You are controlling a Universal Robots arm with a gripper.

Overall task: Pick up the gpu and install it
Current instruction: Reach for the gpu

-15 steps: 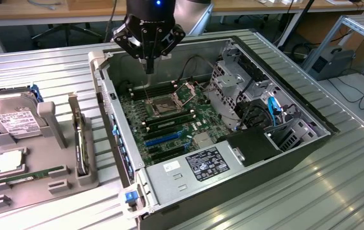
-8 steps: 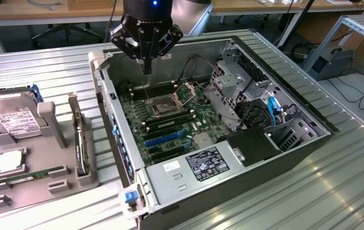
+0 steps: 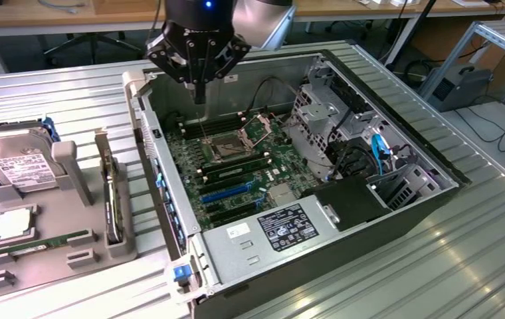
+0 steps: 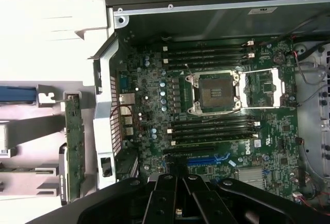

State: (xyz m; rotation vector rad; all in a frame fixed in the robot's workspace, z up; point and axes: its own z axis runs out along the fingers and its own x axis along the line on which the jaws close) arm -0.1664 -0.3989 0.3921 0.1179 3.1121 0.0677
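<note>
GPU was seen upright in the grey holder. The gripper — closed, empty — was held over the computer case.

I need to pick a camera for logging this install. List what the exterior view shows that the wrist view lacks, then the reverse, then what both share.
Exterior view adds: the hard drive beside the case, the labelled power supply and the blue cables near the drive bays.
Wrist view adds: the rear port block at the board's edge.
Both: the shut, empty gripper above the open case, the CPU socket, and the gpu standing on edge in the grey holder.
</note>
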